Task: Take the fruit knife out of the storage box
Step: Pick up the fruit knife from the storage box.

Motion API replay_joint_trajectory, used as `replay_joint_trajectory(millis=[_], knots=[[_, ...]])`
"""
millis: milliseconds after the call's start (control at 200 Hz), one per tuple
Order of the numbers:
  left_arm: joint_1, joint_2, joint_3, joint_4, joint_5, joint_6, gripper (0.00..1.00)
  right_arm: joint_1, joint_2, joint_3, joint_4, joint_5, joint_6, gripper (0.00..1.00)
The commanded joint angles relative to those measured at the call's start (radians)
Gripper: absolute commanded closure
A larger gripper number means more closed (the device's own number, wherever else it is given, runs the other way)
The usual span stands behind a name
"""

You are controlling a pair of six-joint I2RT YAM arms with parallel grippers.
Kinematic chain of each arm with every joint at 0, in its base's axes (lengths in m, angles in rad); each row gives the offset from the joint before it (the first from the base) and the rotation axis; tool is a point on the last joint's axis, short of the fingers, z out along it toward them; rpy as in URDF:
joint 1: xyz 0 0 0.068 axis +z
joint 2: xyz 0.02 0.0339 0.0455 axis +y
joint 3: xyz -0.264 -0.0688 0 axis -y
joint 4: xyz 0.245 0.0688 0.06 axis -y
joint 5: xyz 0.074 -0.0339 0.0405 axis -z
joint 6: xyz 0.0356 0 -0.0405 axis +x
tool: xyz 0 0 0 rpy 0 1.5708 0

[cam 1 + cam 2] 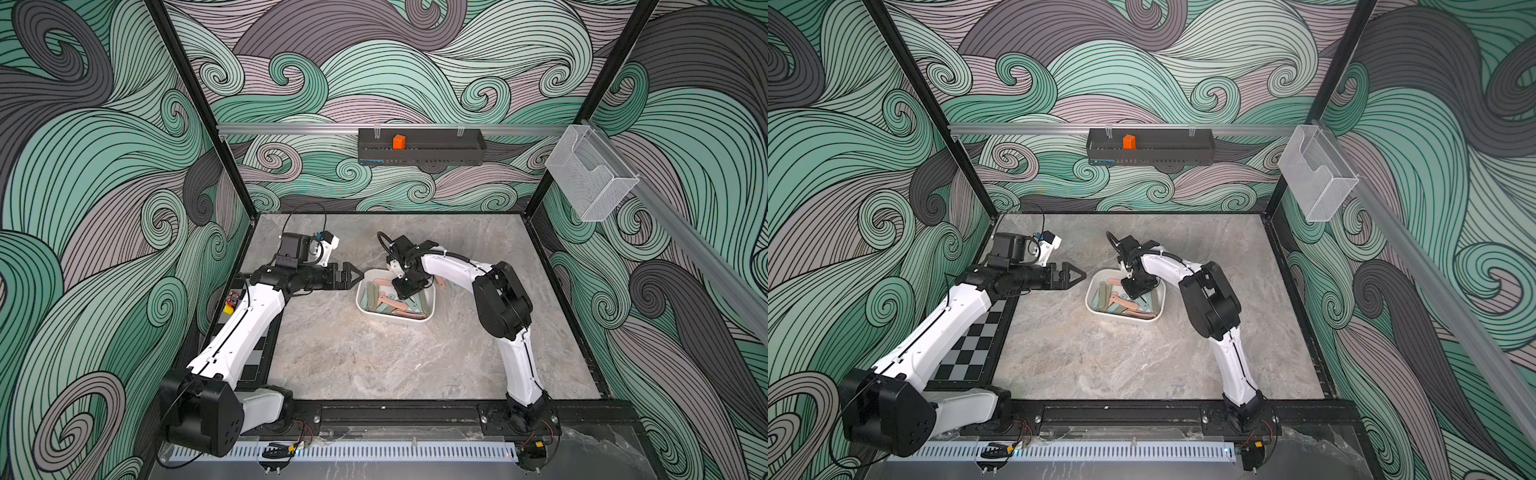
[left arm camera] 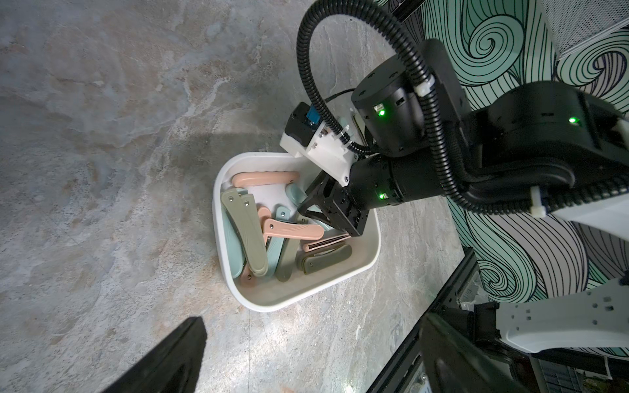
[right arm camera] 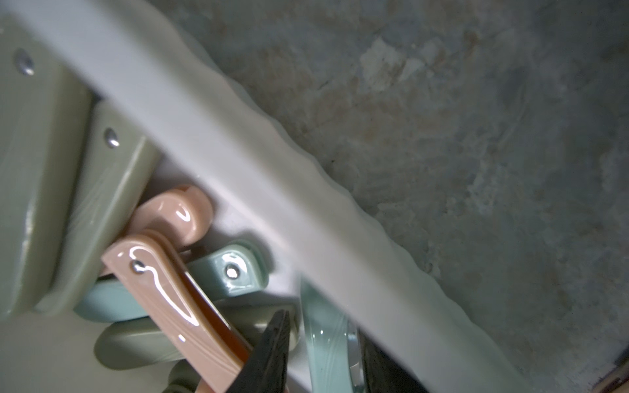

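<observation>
The white storage box (image 1: 388, 318) (image 1: 1121, 319) (image 2: 289, 303) sits mid-table and holds several folded fruit knives in pink (image 2: 292, 231), olive (image 2: 245, 234) and teal. My right gripper (image 1: 405, 293) (image 1: 1137, 291) (image 2: 306, 212) (image 3: 326, 357) reaches down into the box. Its jaws are open and stand either side of a teal knife (image 3: 323, 340), with a gap showing beside one finger. My left gripper (image 1: 353, 277) (image 1: 1076, 276) (image 2: 306, 360) hovers just left of the box, open and empty.
A black slotted tray (image 1: 440, 153) with an orange block (image 1: 399, 142) hangs on the back rail. A clear mesh basket (image 1: 590, 174) hangs on the right wall. A checkered board (image 1: 967, 345) lies under the left arm. A small pink piece (image 1: 440, 284) shows beside the box's right wall.
</observation>
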Motion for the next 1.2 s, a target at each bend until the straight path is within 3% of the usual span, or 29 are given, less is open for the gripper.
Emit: replay_joint_trajectory(millis=[0,245,460,1196], knots=[[0.01,0.006,0.01,0.007,0.023,-0.002,0.01,-0.001,0.047,-0.01,-0.024,-0.007,-0.005,0.62],[0.011,0.007,0.01,0.007,0.024,-0.002,0.01,-0.001,0.078,-0.014,-0.024,0.025,-0.009,0.58],[0.012,0.008,0.01,0.007,0.026,-0.004,0.01,0.0,0.071,-0.014,-0.024,0.032,-0.011,0.71],[0.012,0.007,0.008,0.007,0.028,-0.004,0.01,-0.001,-0.107,0.023,-0.042,0.027,-0.014,0.72]])
